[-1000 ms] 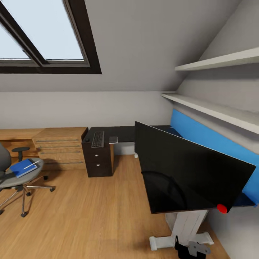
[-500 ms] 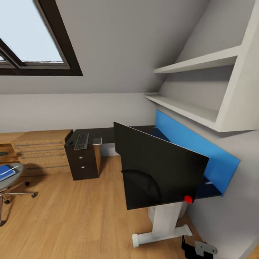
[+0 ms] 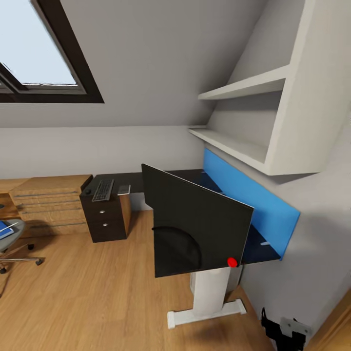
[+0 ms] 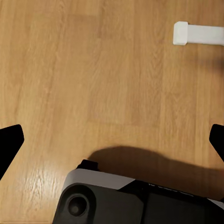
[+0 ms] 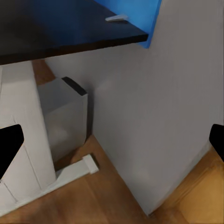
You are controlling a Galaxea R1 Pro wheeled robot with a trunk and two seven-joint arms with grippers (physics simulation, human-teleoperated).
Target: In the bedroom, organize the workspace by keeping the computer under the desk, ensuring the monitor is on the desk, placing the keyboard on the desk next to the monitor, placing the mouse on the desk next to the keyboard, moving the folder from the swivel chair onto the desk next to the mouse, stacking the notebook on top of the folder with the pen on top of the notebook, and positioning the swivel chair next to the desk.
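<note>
Monitor (image 3: 195,222): on desk (image 3: 131,181), centre.
Keyboard (image 3: 103,190): desk's far end, 10 o'clock.
Swivel chair (image 3: 9,239): 9 o'clock.
Left gripper (image 4: 112,142): fingers spread, empty, over floor.
Right gripper (image 5: 112,142): fingers spread, empty, beside computer (image 5: 63,119).

Bright even daylight from skylight (image 3: 36,63); soft shadows; wide-angle edge stretch; renders slightly soft.

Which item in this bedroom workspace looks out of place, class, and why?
The folder lies on the swivel chair seat at the far left, not on the desk. The keyboard already rests on the desk's far end.
</note>
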